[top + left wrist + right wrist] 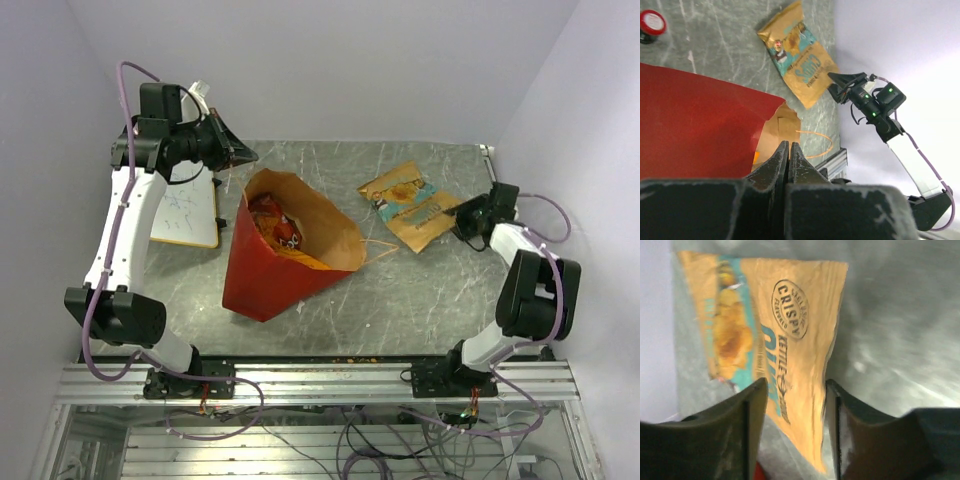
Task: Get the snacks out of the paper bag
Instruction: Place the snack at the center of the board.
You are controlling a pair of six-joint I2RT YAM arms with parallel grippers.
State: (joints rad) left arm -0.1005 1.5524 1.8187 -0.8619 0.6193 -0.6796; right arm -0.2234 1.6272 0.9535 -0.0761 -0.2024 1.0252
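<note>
The paper bag (262, 275) lies on its side mid-table, red outside, with its brown mouth facing the back. Red and orange snacks (282, 232) show inside the mouth. One tan and teal crisp packet (410, 205) lies flat on the table to the right of the bag. My right gripper (462, 222) sits at that packet's right end. In the right wrist view its jaws (795, 390) stand apart around a corner of the packet (785, 325) without pinching it. My left gripper (240, 155) hangs above the bag's back left rim, its fingers (788, 147) pressed together on nothing.
A white board (190, 210) lies at the left, under the left arm. The bag's thin handle loop (383, 247) trails towards the crisp packet. A red-capped black knob (651, 25) stands beyond the bag (695, 125). Walls close in on three sides; a metal rail (320, 380) runs along the near edge.
</note>
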